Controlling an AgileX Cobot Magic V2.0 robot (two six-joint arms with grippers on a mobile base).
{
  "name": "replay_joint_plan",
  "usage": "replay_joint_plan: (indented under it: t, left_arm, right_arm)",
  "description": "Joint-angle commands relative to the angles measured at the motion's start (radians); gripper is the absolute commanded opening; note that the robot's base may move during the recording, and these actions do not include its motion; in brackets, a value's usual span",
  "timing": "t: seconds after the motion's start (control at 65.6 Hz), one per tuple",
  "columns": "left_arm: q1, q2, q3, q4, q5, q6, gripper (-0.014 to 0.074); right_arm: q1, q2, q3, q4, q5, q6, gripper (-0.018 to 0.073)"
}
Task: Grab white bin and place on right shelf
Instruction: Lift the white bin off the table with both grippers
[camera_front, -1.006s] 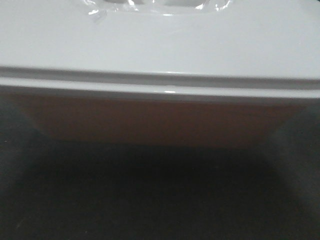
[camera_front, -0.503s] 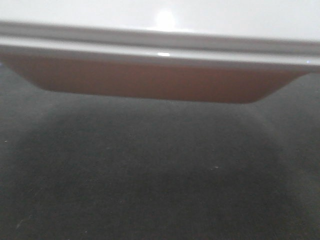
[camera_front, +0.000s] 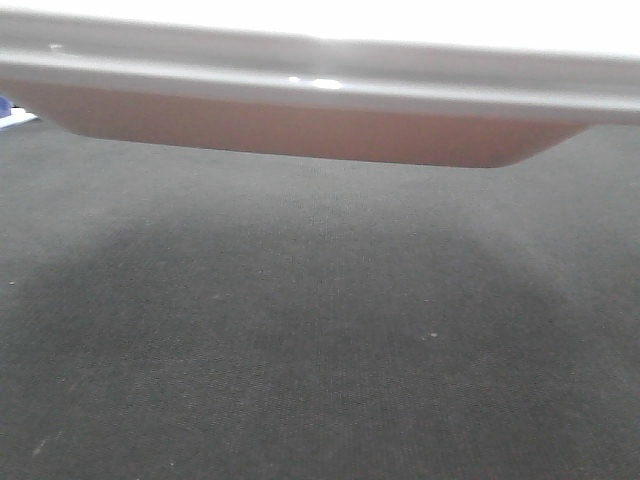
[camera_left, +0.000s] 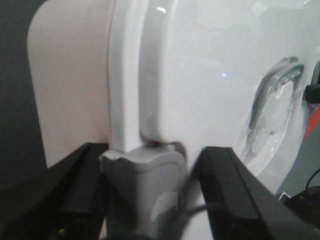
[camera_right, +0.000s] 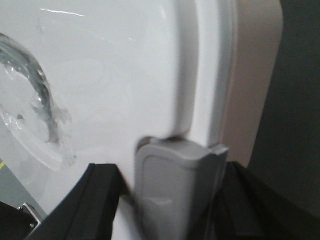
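The white bin hangs in the air above the floor; the front view shows only its pinkish underside and lid rim. In the left wrist view the bin stands with its glossy lid and handle recess facing me. My left gripper is shut on its edge, jaws either side of a grey latch. In the right wrist view the bin is held the same way. My right gripper is shut around the other grey latch. The right shelf is out of view.
Dark grey carpet lies below the bin, with the bin's shadow on it. A small blue object shows at the far left edge. A red part shows past the bin's far end.
The bin has risen in the front view: its lid top has left the frame, and much more carpet shows beneath it.
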Motion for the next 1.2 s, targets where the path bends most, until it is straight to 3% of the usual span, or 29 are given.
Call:
replay_joint_plan:
  t: [0.0,1.189]
  left_arm:
    - [-0.03,-0.013,-0.033,-0.191,0.151,0.018,0.0241]
    - [-0.03,-0.013,-0.033,-0.191,0.151,0.018,0.0241]
  right_arm:
    - [0.012,-0.008,-0.031,0.206,0.073,-0.019,0.0361]
    - [0.012,-0.008,-0.031,0.208,0.069,-0.018,0.0361]
